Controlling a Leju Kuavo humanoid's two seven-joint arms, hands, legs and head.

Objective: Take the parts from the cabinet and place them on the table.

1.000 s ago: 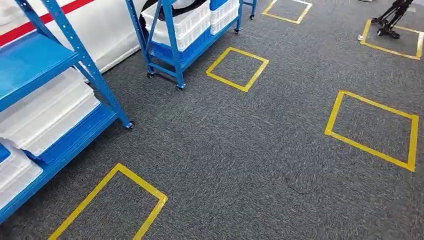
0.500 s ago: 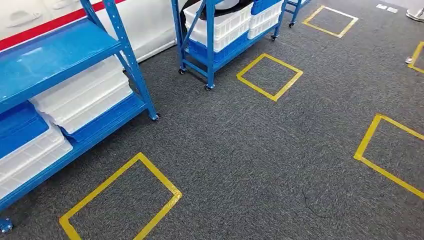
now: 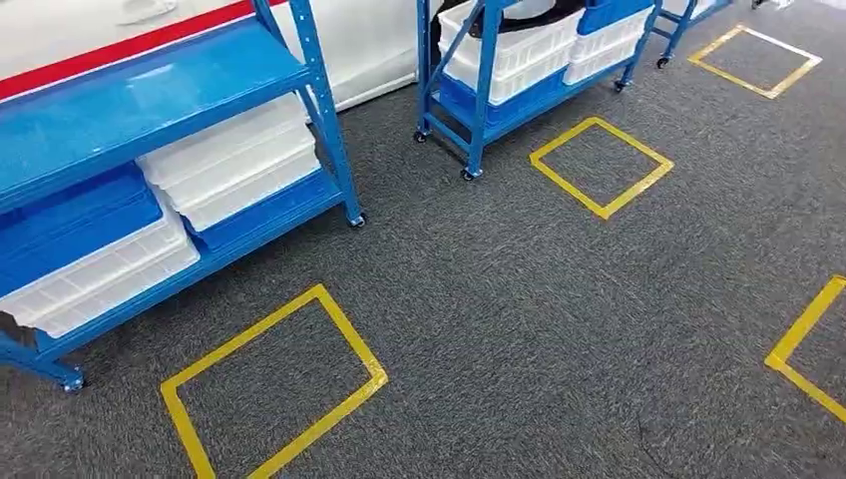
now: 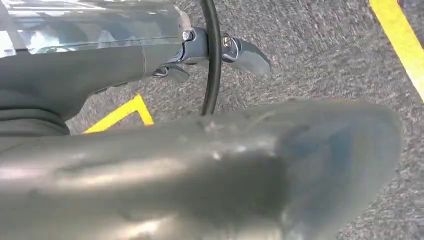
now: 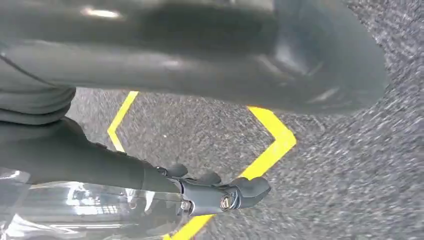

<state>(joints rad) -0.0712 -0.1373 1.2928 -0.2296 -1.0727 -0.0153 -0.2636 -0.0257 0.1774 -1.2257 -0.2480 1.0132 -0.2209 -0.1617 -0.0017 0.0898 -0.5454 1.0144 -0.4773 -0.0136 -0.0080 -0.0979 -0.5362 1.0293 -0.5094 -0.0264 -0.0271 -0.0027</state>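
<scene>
Carpet floor (image 3: 519, 319): rough, matt grey pile. Floor tape squares (image 3: 274, 394): smooth yellow. Shelving racks (image 3: 140, 95): blue painted metal, glossy shelf. Crates (image 3: 229, 160): white translucent plastic, smooth; blue crate (image 3: 70, 225): plastic, slightly glossy.

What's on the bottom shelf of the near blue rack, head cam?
On the near blue rack's bottom shelf: stacked white bins and a blue bin atop more white bins. Bin contents are hidden by the stacking and the shelf above.
</scene>
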